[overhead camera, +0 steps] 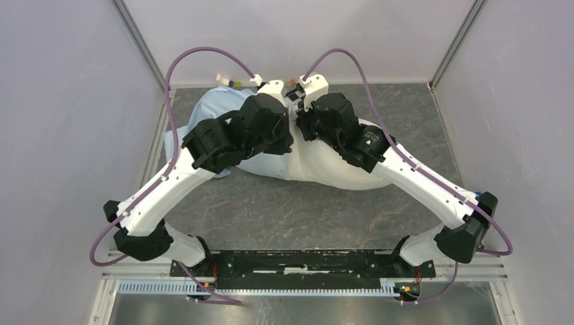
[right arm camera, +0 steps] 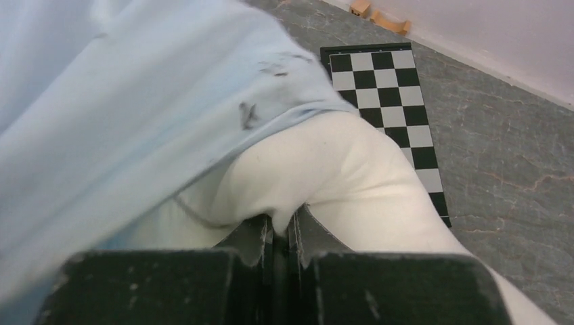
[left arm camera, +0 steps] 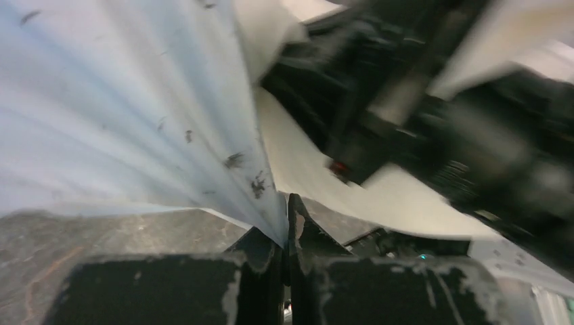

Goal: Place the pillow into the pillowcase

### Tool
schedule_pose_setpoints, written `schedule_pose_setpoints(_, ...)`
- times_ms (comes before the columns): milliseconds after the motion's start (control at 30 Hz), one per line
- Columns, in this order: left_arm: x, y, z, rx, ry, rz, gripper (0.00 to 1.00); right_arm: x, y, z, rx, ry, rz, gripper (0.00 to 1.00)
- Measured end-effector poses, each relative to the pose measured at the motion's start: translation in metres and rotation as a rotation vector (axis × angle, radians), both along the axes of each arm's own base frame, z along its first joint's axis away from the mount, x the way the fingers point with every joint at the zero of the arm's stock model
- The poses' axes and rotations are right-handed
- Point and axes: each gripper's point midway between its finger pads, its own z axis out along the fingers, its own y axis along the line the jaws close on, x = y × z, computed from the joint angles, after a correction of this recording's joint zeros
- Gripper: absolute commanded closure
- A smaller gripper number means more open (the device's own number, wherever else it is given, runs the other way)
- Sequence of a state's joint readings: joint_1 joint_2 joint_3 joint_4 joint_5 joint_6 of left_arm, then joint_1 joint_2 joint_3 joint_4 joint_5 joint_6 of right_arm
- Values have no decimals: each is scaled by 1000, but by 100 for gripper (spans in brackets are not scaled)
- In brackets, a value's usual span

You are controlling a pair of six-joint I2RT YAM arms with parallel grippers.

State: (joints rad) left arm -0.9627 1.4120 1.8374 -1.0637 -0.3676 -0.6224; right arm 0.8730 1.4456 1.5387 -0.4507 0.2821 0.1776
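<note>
Gripping thin folds, kinda risky
My left gripper (left arm camera: 288, 223) is clamping the pillowcase (left arm camera: 122, 115), right gripper (right arm camera: 279, 230) the pillow (right arm camera: 325, 169); I'm betting one's slipping out under tugging.

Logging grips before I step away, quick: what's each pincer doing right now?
Left pincer: closed, pinching the edge of the pillowcase.
Right pincer: closed, pinching a fold of the pillow.

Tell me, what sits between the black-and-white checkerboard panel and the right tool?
The plump cream-white fabric pillow, a fold pinched in the right tool; the right wrist view shows it.
</note>
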Motion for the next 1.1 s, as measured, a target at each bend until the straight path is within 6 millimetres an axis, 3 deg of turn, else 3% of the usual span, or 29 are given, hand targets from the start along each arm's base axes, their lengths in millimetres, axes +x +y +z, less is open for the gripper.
schedule_pose_setpoints(100,-16,-23,18,-47,25,-83,98,7,0,-6,34,11,-15,100)
schedule_pose_setpoints(233,-25,-18,40,-99,47,-100,98,2,12,-13,103,28,22,100)
schedule_pose_setpoints(333,-14,-7,46,-160,86,-70,98,-4,15,-28,128,60,35,100)
schedule_pose_setpoints(400,1,0,39,-195,118,-39,98,-7,16,-45,119,96,35,99)
schedule_pose_setpoints(500,27,10,14,-213,189,15,98,-4,13,-66,98,134,20,64)
schedule_pose_setpoints(533,35,11,-5,-202,234,26,98,-1,13,-69,95,139,13,49)
schedule_pose_setpoints(600,49,20,-20,-191,263,68,98,12,7,-77,64,143,-10,19)
schedule_pose_setpoints(667,69,28,-48,-171,311,119,98,27,3,-80,29,137,-30,7)
schedule_pose_setpoints(767,104,35,-86,-165,339,181,98,50,-2,-64,-13,94,-56,2)
schedule_pose_setpoints(867,127,40,-115,-166,361,210,98,59,4,-25,-23,11,-55,2)
schedule_pose_setpoints(967,147,36,-126,-169,344,206,98,57,5,16,-19,-89,-76,2)
schedule_pose_setpoints(1100,168,25,-122,-185,311,172,94,41,-11,30,-38,-138,-108,2)
